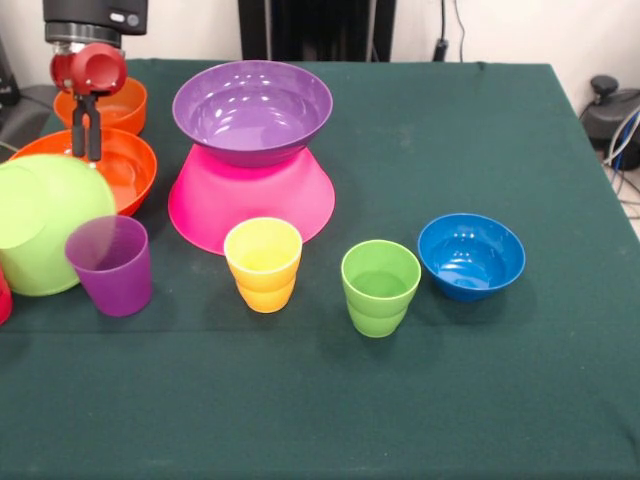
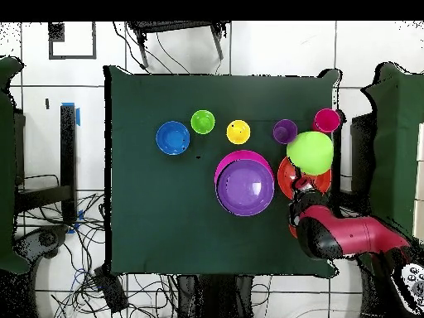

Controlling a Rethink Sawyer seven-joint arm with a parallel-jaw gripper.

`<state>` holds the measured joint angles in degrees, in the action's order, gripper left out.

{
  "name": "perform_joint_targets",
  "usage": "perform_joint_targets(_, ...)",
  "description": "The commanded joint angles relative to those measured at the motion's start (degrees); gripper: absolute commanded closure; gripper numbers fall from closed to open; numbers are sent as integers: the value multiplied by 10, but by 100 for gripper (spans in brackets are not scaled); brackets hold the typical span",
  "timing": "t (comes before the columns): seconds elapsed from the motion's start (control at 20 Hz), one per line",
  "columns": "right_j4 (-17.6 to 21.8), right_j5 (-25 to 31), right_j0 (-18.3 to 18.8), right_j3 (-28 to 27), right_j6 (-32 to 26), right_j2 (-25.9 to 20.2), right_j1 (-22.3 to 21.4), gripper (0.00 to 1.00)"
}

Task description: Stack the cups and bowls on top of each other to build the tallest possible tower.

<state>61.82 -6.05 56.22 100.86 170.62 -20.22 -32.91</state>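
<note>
The tower is a purple bowl point(image 1: 252, 108) point(image 2: 245, 187) standing upright on the inverted pink bowl point(image 1: 250, 200) point(image 2: 230, 161). My gripper point(image 1: 85, 150) point(image 2: 300, 195) hangs over the large orange bowl point(image 1: 125, 170) point(image 2: 286, 178), its fingers point(image 1: 78, 130) close together and holding nothing. The lime green bowl point(image 1: 45, 225) point(image 2: 310, 151) lies tilted against that bowl's near rim. The small orange bowl point(image 1: 120, 105) sits behind. The purple cup point(image 1: 112, 265) point(image 2: 285, 131), yellow cup point(image 1: 263, 263) point(image 2: 238, 131), green cup point(image 1: 380, 287) point(image 2: 203, 122) and blue bowl point(image 1: 471, 255) point(image 2: 173, 137) stand in a row. The red cup point(image 1: 3, 295) point(image 2: 327, 121) is at the table's edge.
The green table cloth point(image 1: 450, 400) has open room at the front and on the right side of the front view. My red arm point(image 2: 344, 236) reaches in from the table's edge in the overhead view. Cables lie on the floor around the table.
</note>
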Motion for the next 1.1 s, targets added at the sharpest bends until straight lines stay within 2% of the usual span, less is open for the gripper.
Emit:
perform_joint_targets(0.05, 38, 52, -37, 16, -74, -27, 1, 0)
perform_joint_targets(0.65, 31, 0, -77, -1, -46, 24, 4, 0)
perform_joint_targets(0.85, -14, -81, -124, -27, -37, 98, 21, 0)
perform_joint_targets(1.0, -85, -167, -152, -34, -53, 156, 26, 0)
perform_joint_targets(1.1, -89, -173, -150, -26, -46, 157, 13, 0)
